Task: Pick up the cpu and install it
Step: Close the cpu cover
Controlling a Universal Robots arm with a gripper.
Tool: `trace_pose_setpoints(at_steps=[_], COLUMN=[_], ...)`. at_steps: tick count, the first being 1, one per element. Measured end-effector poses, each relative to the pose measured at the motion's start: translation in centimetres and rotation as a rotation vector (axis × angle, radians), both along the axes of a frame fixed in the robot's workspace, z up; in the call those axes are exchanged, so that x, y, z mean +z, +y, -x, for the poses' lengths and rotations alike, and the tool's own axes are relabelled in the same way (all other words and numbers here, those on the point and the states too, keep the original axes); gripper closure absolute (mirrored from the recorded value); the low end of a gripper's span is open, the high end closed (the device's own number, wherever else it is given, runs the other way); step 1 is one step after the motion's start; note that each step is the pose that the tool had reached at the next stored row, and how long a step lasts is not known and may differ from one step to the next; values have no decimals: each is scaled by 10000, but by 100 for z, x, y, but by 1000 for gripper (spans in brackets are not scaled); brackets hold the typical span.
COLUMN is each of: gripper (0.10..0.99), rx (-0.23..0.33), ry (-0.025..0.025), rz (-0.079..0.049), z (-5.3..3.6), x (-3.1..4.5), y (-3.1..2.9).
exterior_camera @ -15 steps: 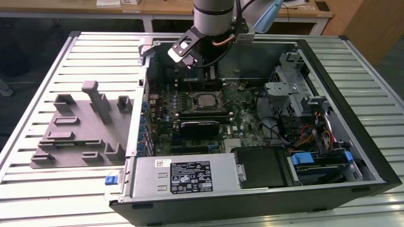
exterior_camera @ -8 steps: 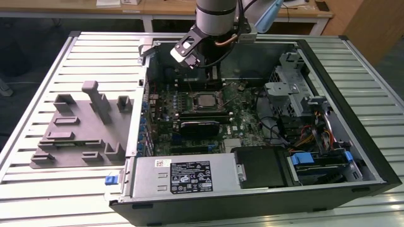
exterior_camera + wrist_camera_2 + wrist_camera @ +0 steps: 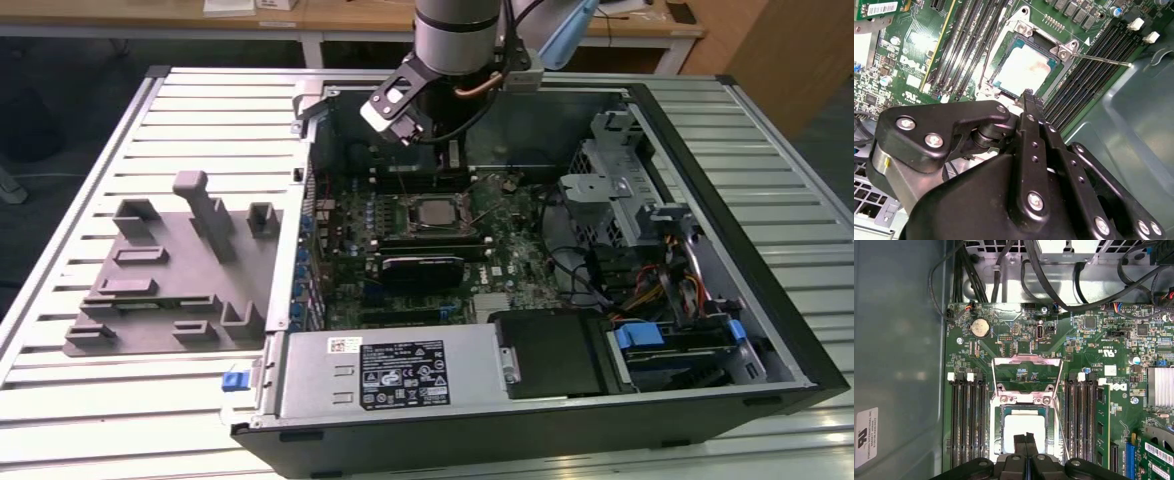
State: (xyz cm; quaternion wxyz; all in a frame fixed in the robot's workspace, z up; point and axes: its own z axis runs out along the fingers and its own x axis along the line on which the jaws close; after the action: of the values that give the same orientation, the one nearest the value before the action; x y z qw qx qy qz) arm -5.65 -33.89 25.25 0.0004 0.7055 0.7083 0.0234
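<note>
The cpu [image 3: 1024, 67] lies flat in the open motherboard socket, its shiny silver top [image 3: 1024, 427] catching the light. The socket's metal load plate [image 3: 1026, 372] stands swung back, and its thin lever [image 3: 1104, 60] sticks out to one side. My gripper [image 3: 1025, 442] hangs just above the chip's edge, with its two black fingers pressed together and nothing between them. In the exterior view the cpu [image 3: 430, 213] sits mid-board inside the open computer case, and my gripper [image 3: 454, 160] is a little beyond it, under the arm.
Memory slots [image 3: 969, 420] flank the socket on both sides. The case's grey wall [image 3: 899, 365] rises close by. A power supply [image 3: 387, 370] and drive cage [image 3: 627, 200] fill the case's near and right parts. A grey fixture block [image 3: 174, 270] lies on the table at the exterior view's left.
</note>
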Motion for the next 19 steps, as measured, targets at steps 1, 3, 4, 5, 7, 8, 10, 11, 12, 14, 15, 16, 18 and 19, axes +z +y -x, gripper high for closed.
trace_pose_setpoints(at_steps=[1,3,4,5,7,8,10,11,12,14,15,16,18,19], gripper=[980,980,980,980,980,980,980,980,980,980,980,980,980,980], rx=[0,0,1,0,0,0,0,0,0,0,0,0,1,2], ry=[0,0,0,2,0,0,-1,0,0,0,-1,-2,0,1], rz=[0,0,-1,2,-4,-7,-19,-21,-23,-24,-26,-27,-24,-24], z=[0,0,-1,0,0,0,0,0,0,0,0,0,-1,-5], x=[0,0,1,6,23,41,82,101,117,126,126,127,128,129], y=[0,0,0,0,0,0,0,0,0,0,0,0,0,0])
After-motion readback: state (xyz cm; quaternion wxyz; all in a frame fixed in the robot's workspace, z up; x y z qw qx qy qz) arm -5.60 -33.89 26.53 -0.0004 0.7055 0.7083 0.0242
